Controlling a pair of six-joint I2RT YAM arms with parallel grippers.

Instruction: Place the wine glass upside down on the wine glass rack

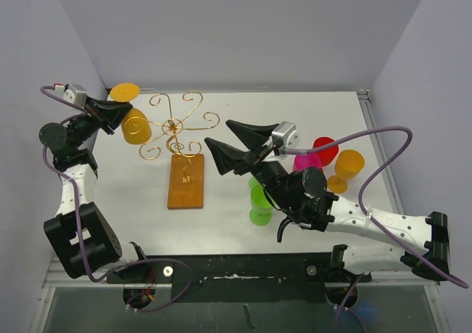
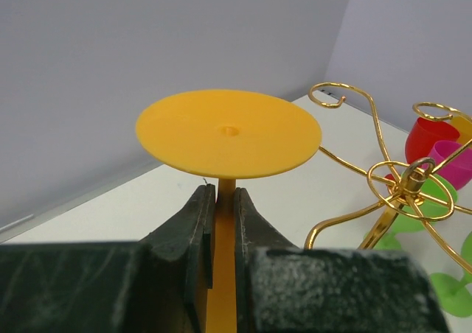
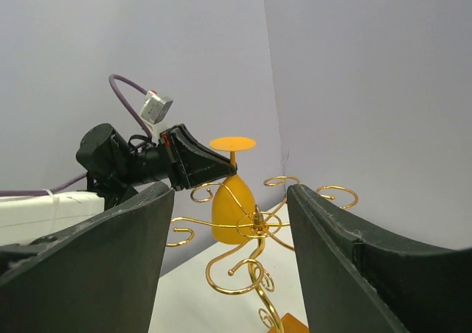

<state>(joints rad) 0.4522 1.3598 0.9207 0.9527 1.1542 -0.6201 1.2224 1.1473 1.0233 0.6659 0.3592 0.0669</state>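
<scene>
At the far left, the left gripper (image 2: 223, 200) is pinched tight on the stem of the orange wine glass (image 1: 136, 126); the glass is already inverted, its flat foot on top and level and its bowl hanging below the fingers, clear of the table (image 1: 310, 112). It hangs at the left side of the wine glass rack (image 1: 185, 181), just beside the outermost gold curls; from the right wrist view the bowl sits behind the wire arms, and whether the stem has entered a curl I cannot quite tell, though it looks just outside one.

So the step in hand is the approach to hanging; the turning-over is done, and the seating and release are not.

The next move calls for a small sideways slide towards the right, so that the stem passes through the open mouth of a spiral; the foot must ride above the wire, then come down until the curl carries it; only then should the jaws part. The thin wire may flex or the light rack may shift if nudged.

To the right of the rack, the right gripper (image 1: 217, 132) hovers with its fingers spread wide and empty, pointing at the rack. Further right stand spare glasses: green glasses (image 1: 259, 197), then a pink glass (image 1: 306, 160), a red glass (image 1: 325, 149) and another orange glass (image 1: 349, 163).
</scene>
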